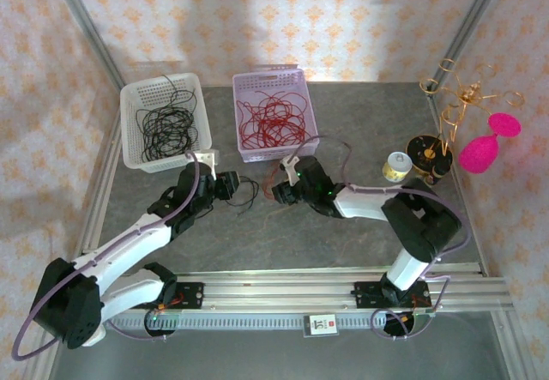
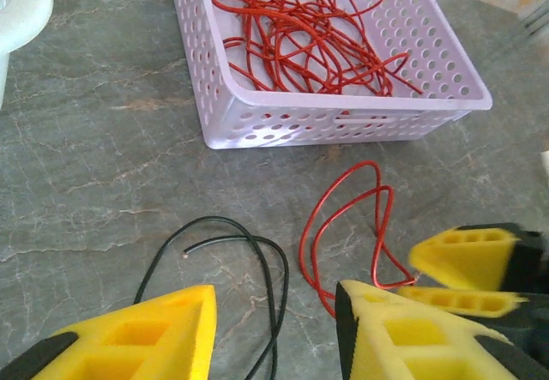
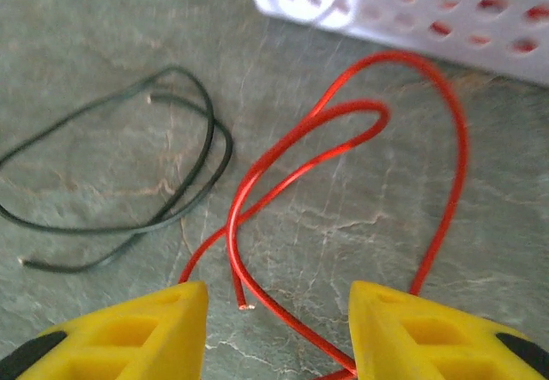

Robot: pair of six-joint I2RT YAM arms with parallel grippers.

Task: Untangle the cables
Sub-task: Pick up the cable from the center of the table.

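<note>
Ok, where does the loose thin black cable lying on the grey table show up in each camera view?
Top external: the thin black cable lies mid-picture, just nearer than the baskets.
Left wrist: lower centre, looped to the left of a loose red cable.
Right wrist: left half, a flattened loop.
Shared landmark: the lilac perforated plastic basket, beyond the cable in all three.

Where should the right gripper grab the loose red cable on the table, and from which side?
Grip the red cable on the single strand just behind its cut end, coming in at a slant from the right. It lies flat there, already between the open right gripper fingers and clear of the black cable.
</note>
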